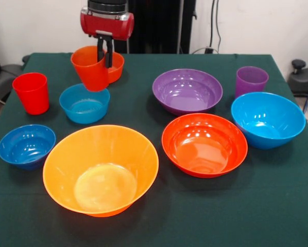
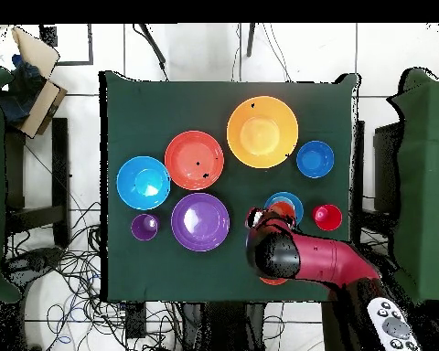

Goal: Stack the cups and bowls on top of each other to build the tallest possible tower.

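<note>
My gripper is shut on the right rim of the orange-red cup, one finger inside and one outside. The cup hangs tilted, above the table, in front of the small orange bowl and over the far edge of the small light blue bowl. The red cup stands at the left and the purple cup at the far right. The big yellow-orange bowl sits at the front with the small dark blue bowl to its left. Nothing is nested.
The purple bowl, red-orange bowl and large light blue bowl sit apart on the right half of the green table. In the overhead view my arm covers the small orange bowl and part of the small light blue bowl.
</note>
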### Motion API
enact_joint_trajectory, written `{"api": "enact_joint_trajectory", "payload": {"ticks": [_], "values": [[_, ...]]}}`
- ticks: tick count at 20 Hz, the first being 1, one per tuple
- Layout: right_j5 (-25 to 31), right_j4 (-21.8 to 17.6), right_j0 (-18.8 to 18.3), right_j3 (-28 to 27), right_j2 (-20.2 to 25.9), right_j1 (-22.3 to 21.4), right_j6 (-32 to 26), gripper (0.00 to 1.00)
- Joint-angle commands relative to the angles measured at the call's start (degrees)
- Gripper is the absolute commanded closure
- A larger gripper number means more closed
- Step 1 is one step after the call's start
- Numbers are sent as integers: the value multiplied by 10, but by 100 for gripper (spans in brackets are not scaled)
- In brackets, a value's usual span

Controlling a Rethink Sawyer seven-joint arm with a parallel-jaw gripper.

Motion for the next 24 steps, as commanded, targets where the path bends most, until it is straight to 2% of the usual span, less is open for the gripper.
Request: {"api": "enact_joint_trajectory", "payload": {"ticks": [1, 10, 24], "values": [[33, -53, 33, -38, 11, 39, -8, 100], [-20, -94, 9, -29, 10, 59, -2, 100], [-62, -155, 2, -38, -18, 72, 9, 100]]}}
